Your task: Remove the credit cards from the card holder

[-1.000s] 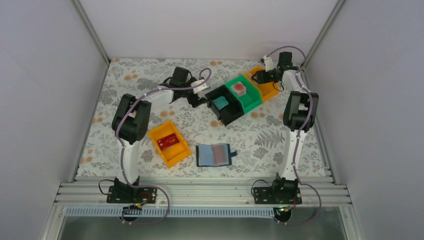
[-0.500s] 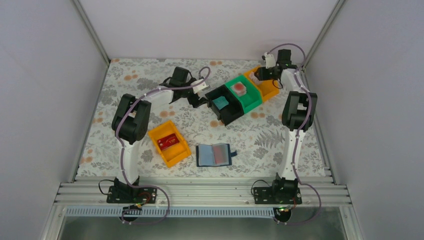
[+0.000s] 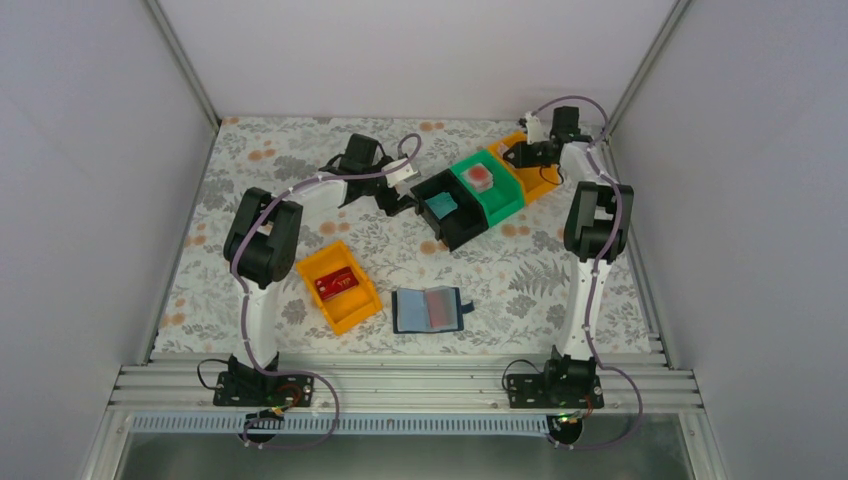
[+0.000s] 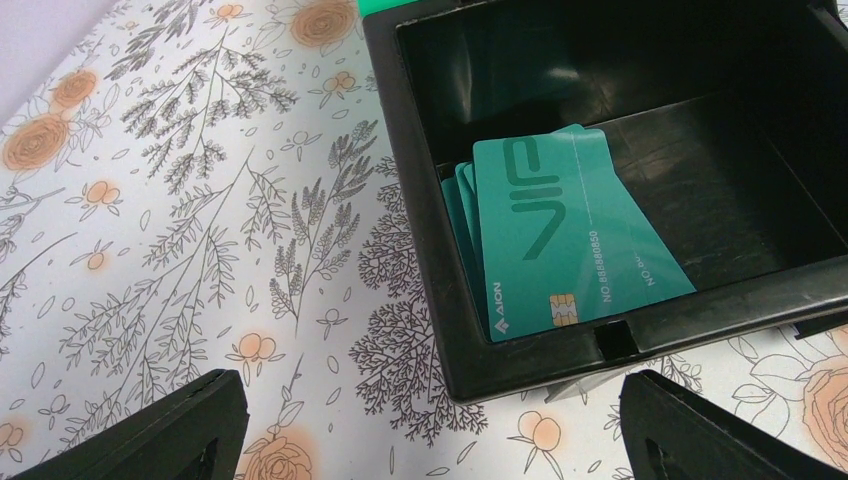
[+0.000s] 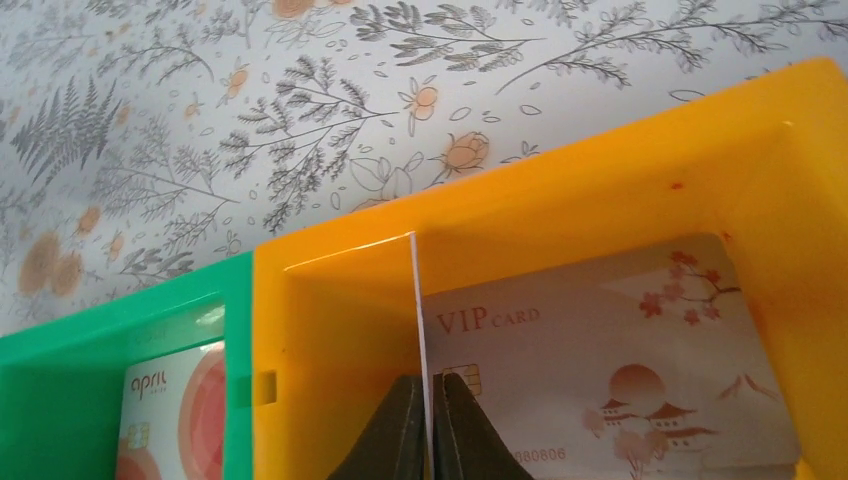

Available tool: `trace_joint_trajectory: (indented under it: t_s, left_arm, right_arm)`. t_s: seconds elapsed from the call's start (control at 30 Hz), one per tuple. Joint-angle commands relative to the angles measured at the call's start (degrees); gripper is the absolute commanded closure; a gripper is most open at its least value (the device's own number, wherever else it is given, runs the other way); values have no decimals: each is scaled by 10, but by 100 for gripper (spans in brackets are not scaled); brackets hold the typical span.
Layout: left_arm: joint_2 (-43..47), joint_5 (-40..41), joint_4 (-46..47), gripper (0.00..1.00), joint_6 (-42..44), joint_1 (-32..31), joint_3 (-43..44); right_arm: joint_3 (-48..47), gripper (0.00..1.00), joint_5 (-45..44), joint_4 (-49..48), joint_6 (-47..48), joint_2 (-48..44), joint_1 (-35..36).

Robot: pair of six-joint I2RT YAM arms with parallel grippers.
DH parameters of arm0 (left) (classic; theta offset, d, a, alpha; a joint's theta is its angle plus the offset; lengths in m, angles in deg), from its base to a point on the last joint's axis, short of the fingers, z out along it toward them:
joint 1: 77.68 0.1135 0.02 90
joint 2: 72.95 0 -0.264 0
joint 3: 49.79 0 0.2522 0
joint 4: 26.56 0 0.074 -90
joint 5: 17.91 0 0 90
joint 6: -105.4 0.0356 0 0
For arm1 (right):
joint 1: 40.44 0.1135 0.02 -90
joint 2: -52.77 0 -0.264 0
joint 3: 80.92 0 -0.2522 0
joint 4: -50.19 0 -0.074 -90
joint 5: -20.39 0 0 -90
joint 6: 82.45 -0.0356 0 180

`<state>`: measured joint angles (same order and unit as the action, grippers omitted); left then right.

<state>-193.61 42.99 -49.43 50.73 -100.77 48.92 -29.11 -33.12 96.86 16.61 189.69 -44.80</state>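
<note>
Orange bin (image 5: 600, 190) walls are seen around the right gripper (image 5: 427, 440), clamped on one edge-up white card (image 5: 417, 300); one VIP card (image 5: 620, 350) lies just right of it, one green bin (image 5: 120, 320) left. The left gripper (image 4: 435, 430) is spread wide before one black bin (image 4: 395, 150) of teal cards (image 4: 570, 230). The card holder (image 3: 432, 310) is laid open well in front of both.

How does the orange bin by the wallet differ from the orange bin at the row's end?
The near orange bin stands alone; the far orange bin butts against the green bin. The near one holds a red card, the far one a pale VIP card. Only the far one has the right gripper reaching in, fingers shut on a thin card. Both are open-topped.
</note>
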Motion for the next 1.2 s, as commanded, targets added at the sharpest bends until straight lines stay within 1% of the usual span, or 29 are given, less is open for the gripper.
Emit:
trace_joint_trajectory:
  t_s: [0.0, 0.13, 0.27, 0.4, 0.67, 0.97, 1.03, 1.13, 1.17]
  left_arm:
    - [-2, -8, -4, 7, 8, 2, 6]
    - [-1, -8, -4, 7, 4, 2, 2]
    - [1, -8, -4, 7, 3, 2, 0]
    - [1, -8, -5, 7, 7, 3, 2]
    - [2, -8, -6, 7, 4, 4, 1]
    - [2, -8, -4, 7, 2, 4, 2]
    - [2, -8, -4, 7, 3, 4, 3]
    - [2, -7, -5, 7, 4, 4, 1]
    - [3, -8, -5, 7, 3, 4, 0]
  right_arm:
    - [11, 96, 33, -17, -12, -34, -3]
    - [-1, 96, 44, -18, -25, -49, -10]
    - [-9, 96, 38, -15, -76, -52, -32]
    - [-8, 96, 81, -32, -120, -48, -49]
    - [-42, 96, 123, -8, -132, 11, -49]
    - [-48, 96, 111, -13, -150, 33, -46]
    - [-53, 93, 114, -20, -159, 41, -46]
    - [-73, 86, 116, -19, -173, 58, -46]
    - [-81, 82, 107, -18, -180, 62, -46]
